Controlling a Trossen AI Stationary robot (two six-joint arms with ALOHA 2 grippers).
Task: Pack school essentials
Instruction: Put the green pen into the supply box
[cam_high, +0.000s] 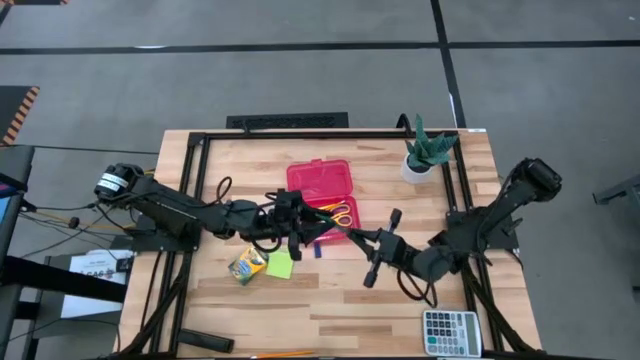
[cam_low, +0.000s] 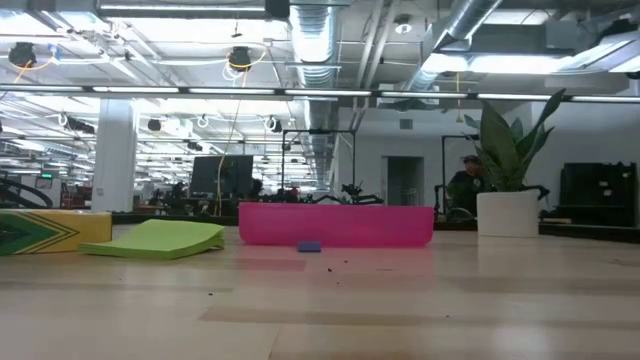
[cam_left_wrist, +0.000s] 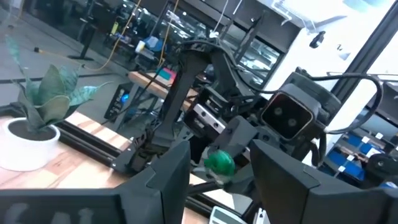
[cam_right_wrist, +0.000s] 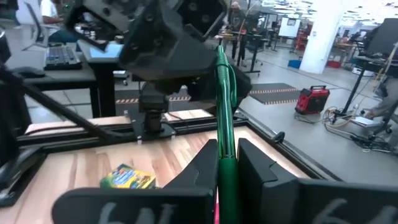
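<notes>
The right gripper (cam_right_wrist: 227, 163) pinches one green pen (cam_right_wrist: 222, 99) between its fingers above the table, just at four o'clock of the pink pencil case (cam_high: 320, 178). The pen's far end reaches the left gripper (cam_left_wrist: 219, 171), whose fingers stand a little apart around the green tip, so this looks like a handover over the case's five o'clock edge; whether the left gripper grips firmly I cannot tell. The next move likely calls for one gripper to let go, then lowering the pen into the case. One pair of orange-handled scissors (cam_high: 341, 213) lies in the case. At seven o'clock of it lie one crayon box (cam_high: 247, 265) and one lime sticky-note pad (cam_high: 279, 265); one small blue eraser (cam_low: 309, 246) sits in front of the case.
</notes>
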